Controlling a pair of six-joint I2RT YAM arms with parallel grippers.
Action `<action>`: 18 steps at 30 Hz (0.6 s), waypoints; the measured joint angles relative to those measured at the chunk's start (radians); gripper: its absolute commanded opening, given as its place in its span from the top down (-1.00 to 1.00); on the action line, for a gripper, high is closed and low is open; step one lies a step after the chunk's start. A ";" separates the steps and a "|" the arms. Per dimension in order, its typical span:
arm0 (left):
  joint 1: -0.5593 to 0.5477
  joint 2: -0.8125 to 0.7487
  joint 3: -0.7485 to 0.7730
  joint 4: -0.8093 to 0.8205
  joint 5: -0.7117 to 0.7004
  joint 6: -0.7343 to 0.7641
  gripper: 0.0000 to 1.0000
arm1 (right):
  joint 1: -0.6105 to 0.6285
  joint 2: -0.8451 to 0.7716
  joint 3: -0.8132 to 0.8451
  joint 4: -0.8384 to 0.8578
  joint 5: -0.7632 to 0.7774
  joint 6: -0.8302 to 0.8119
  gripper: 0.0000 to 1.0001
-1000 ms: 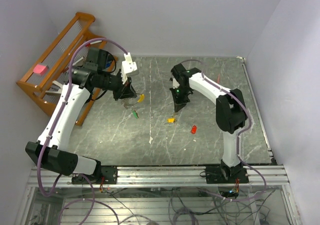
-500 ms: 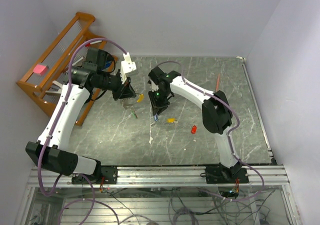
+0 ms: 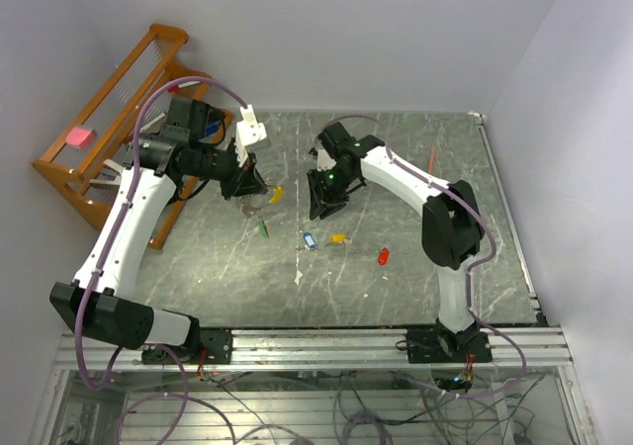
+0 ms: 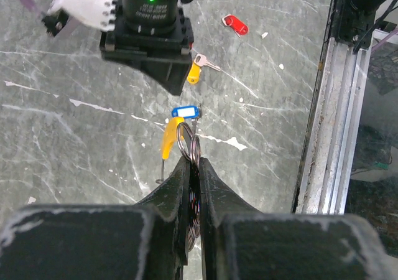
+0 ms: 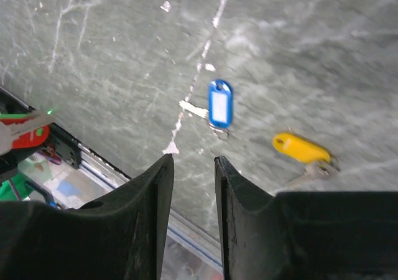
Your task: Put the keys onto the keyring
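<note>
My left gripper (image 3: 249, 184) is shut on the keyring (image 4: 189, 144), a silvery wire loop with a yellow banana-shaped piece (image 4: 168, 139), held above the table. In the top view the yellow piece (image 3: 278, 194) hangs at the fingertips. My right gripper (image 3: 321, 204) is open and empty, above and behind the blue key (image 3: 310, 239). In the right wrist view the blue key (image 5: 219, 102) and the orange-yellow key (image 5: 300, 148) lie on the table beyond the open fingers (image 5: 163, 168). A green key (image 3: 264, 227) hangs from the keyring, and a red key (image 3: 383, 256) also lies on the table.
A thin orange-red pencil (image 3: 431, 158) lies at the back right. A wooden rack (image 3: 109, 119) with a pink block (image 3: 77, 136) stands off the table's left edge. The metal rail (image 3: 326, 344) runs along the near edge.
My right gripper swung left with the blue key, let it go on the table near the orange-yellow key, and has drawn back a little. My left gripper has barely moved.
</note>
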 measured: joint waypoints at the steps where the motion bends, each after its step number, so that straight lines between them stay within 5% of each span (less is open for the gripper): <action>1: 0.002 0.000 -0.001 0.000 0.004 0.000 0.86 | -0.011 -0.020 -0.018 0.002 0.000 -0.005 0.35; 11: 0.020 0.000 -0.011 0.011 0.024 -0.001 0.86 | 0.051 -0.231 -0.445 0.219 0.025 -0.152 0.33; 18: 0.022 0.000 -0.012 0.014 0.029 -0.006 0.86 | 0.043 -0.312 -0.605 0.472 0.021 -0.277 0.11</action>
